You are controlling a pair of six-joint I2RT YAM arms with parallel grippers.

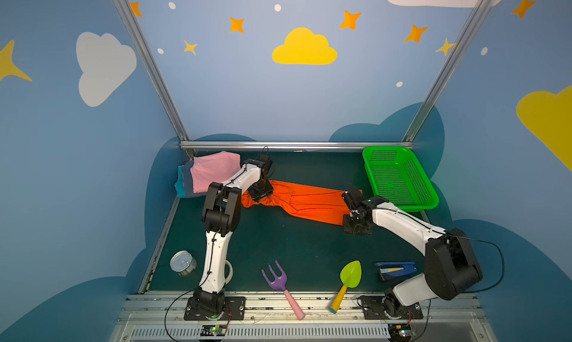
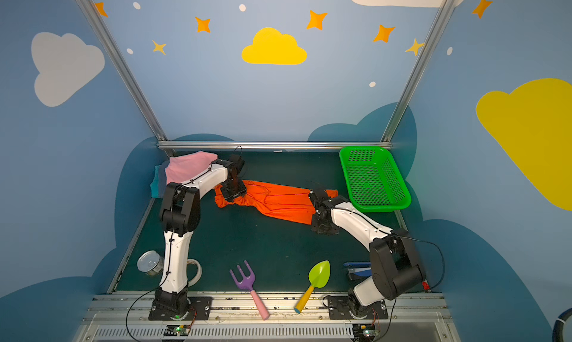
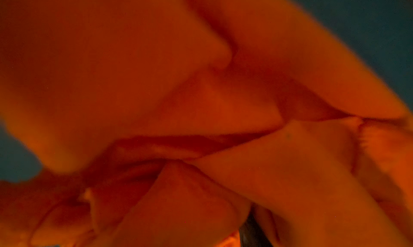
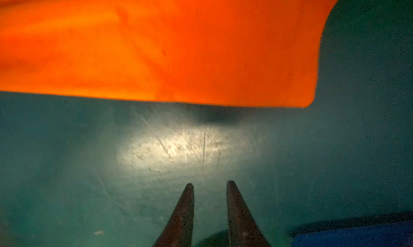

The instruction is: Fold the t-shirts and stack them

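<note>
Shirt (image 1: 309, 201), orange, lies rumpled across the worktop's (image 1: 278, 247) far middle, near the folded stack (image 1: 213, 170) in the far left corner. We judge it light and limp: take the hem corners. The right fingers (image 4: 185, 203) stand apart, empty, beside its edge; whether the left fingers (image 1: 262, 195) grip the cloth, we cannot tell.

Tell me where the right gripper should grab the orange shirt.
Grip the orange shirt at its free corner, coming in low from the robot's side. That edge lies flat on the mat, just ahead of the right gripper, whose jaws stand slightly apart.
</note>
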